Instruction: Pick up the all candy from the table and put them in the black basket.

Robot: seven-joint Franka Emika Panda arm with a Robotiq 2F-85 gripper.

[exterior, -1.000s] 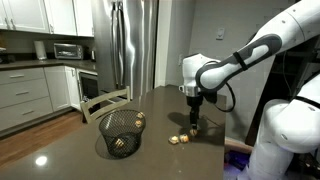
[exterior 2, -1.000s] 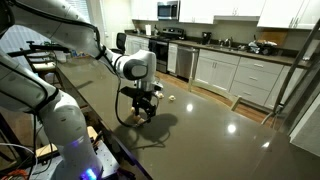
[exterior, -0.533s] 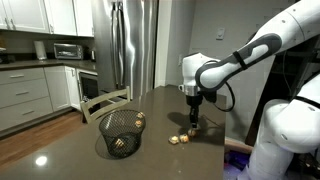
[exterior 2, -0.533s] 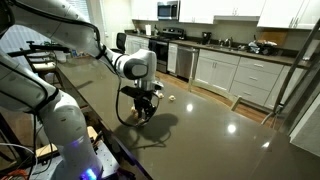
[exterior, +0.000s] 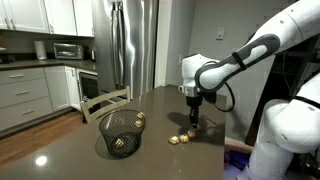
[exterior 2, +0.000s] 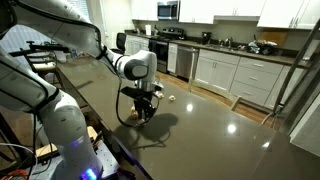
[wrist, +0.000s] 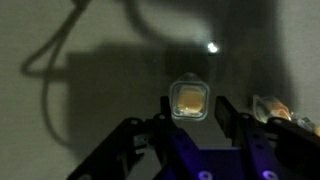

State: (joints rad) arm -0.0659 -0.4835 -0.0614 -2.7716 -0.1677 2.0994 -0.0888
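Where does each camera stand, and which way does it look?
An exterior view: across the table, facing the fridge; arm, gripper and black basket show.
An exterior view: near the robot's base, facing the cabinets; arm and gripper show.
Wrist view: looks down on a candy between the fingers.
Both exterior views share gripper and table.
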